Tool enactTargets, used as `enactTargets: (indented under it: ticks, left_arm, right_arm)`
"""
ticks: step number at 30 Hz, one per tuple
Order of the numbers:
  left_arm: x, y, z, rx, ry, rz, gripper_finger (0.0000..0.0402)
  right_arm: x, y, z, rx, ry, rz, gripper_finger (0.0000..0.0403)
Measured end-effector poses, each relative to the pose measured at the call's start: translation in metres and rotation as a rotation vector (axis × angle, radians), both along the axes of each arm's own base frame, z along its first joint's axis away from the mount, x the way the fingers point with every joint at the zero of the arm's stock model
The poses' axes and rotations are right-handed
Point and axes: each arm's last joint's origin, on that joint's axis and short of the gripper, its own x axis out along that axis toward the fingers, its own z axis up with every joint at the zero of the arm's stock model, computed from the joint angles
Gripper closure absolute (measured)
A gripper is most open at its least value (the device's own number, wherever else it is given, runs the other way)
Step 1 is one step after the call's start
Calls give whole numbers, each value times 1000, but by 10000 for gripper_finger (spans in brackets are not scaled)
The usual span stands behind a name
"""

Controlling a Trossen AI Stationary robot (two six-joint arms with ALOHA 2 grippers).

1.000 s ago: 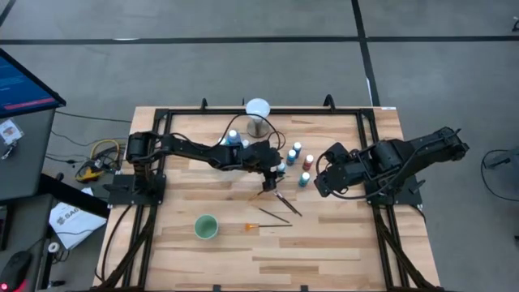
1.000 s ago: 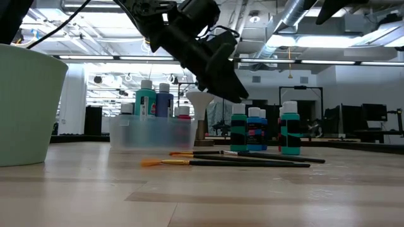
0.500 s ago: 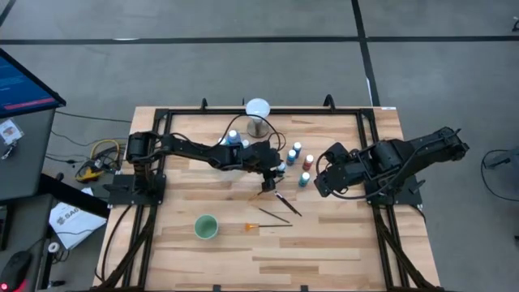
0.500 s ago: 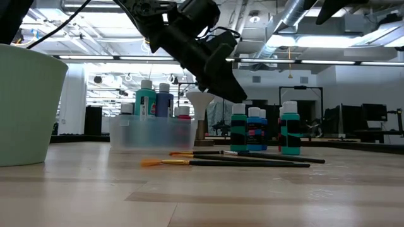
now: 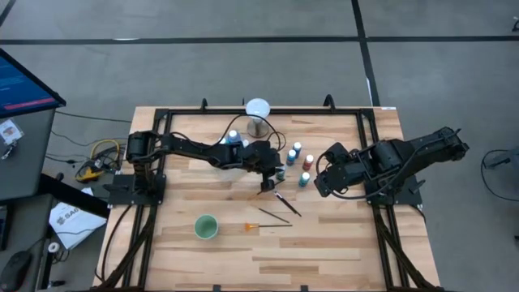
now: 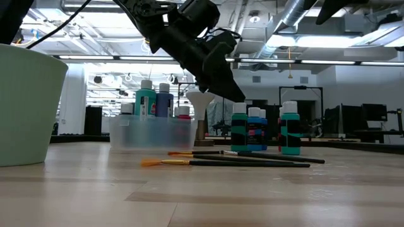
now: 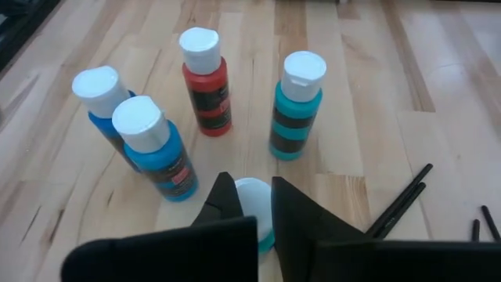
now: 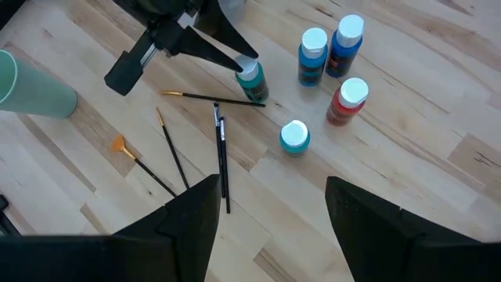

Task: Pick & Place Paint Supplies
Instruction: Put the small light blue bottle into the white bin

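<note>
My left gripper (image 7: 252, 194) is shut on a teal paint bottle (image 8: 252, 82) at the table's middle (image 5: 280, 173). Just beyond it stand a red bottle (image 7: 206, 82), a teal bottle (image 7: 298, 106) and two blue bottles (image 7: 153, 149). Several thin dark brushes (image 5: 285, 203) lie flat on the table nearer the front, one of them orange-tipped (image 5: 251, 226). My right gripper (image 8: 270, 227) hangs open above the table's right part (image 5: 323, 177), over nothing. My left gripper pinches the teal bottle's white cap (image 7: 254, 192) between its two fingers. The fingers slant down at it from the table's left side. The bottle stands upright with its base on the table (image 8: 254, 95).
A clear bin (image 6: 151, 129) holding more bottles sits at the far middle (image 5: 235, 139). Behind it is a white globe on a stand (image 5: 258, 108). A green cup (image 5: 206, 227) stands near the front left. Bare wood lies at the front right.
My left gripper has stayed in place and shut its fingers on the teal bottle's cap. The bottle stands where it was.
</note>
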Motion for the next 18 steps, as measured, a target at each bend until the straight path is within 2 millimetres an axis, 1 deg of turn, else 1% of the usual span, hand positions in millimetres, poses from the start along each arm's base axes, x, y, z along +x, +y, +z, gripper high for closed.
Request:
enactTargets:
  ticks: [12,15,18]
  left_arm:
    - [0,0,0,-3,1,2,397]
    - [-1,-1,2,-33,-1,-39,376]
    - [-3,-4,6,-59,-5,-86,339]
  right_arm:
    - [0,0,0,0,0,0,178]
    - [0,1,0,0,1,7,178]
    - [-1,4,0,0,0,19,178]
